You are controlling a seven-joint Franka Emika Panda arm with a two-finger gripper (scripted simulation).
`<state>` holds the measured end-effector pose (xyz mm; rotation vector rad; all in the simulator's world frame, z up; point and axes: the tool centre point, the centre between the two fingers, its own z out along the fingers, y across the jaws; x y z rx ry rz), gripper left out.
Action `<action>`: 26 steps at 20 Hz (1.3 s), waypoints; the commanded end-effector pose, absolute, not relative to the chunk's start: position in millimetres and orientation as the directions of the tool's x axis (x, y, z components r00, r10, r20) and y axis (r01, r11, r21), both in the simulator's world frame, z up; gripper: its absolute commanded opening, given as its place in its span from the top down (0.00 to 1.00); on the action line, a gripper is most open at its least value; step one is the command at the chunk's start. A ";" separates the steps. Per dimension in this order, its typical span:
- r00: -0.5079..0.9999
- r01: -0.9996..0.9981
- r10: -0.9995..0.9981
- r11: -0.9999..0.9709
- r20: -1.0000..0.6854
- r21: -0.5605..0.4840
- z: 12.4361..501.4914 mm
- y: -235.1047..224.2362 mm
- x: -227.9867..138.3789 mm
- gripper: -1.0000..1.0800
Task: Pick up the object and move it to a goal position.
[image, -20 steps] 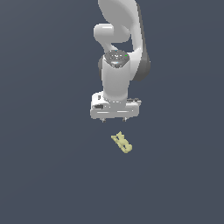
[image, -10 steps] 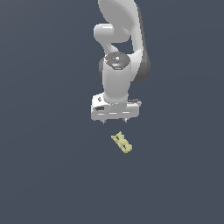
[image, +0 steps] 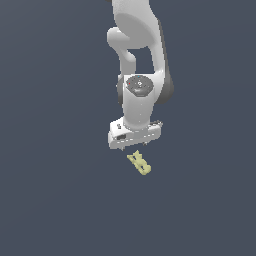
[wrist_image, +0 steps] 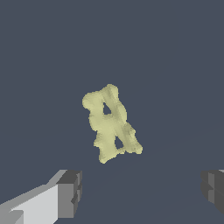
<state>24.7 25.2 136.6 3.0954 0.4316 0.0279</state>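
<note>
The object (image: 139, 163) is a small pale yellow lumpy piece with notches and holes, lying on the dark grey floor. In the wrist view the object (wrist_image: 110, 124) fills the middle of the picture, elongated and tilted. My white gripper (image: 135, 145) hangs just above it and slightly toward the exterior view's left. Its two dark fingertips (wrist_image: 70, 193) stand wide apart, open, with nothing between them. My gripper (wrist_image: 140, 192) is apart from the piece, not touching it.
The white arm (image: 140, 60) rises from the gripper toward the top of the exterior view. Around the piece there is only the plain dark grey floor (image: 60, 200).
The gripper has come down and shifted a little toward the object, closing the gap above it. The object has not moved.
</note>
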 end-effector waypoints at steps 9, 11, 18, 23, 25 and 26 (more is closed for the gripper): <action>0.857 0.515 0.515 -0.857 0.001 0.007 85.5 46.3 43.8 0.04; 0.841 0.541 0.541 -0.841 0.000 0.005 79.3 48.9 45.7 0.04; 0.811 0.585 0.585 -0.811 0.000 0.000 68.3 53.4 48.8 0.04; 0.814 0.581 0.581 -0.814 -0.001 0.000 65.5 52.9 48.2 0.04; 0.813 0.582 0.582 -0.813 -0.001 0.000 59.7 53.0 48.1 0.04; 0.813 0.583 0.583 -0.813 -0.001 0.000 55.9 53.3 48.0 0.04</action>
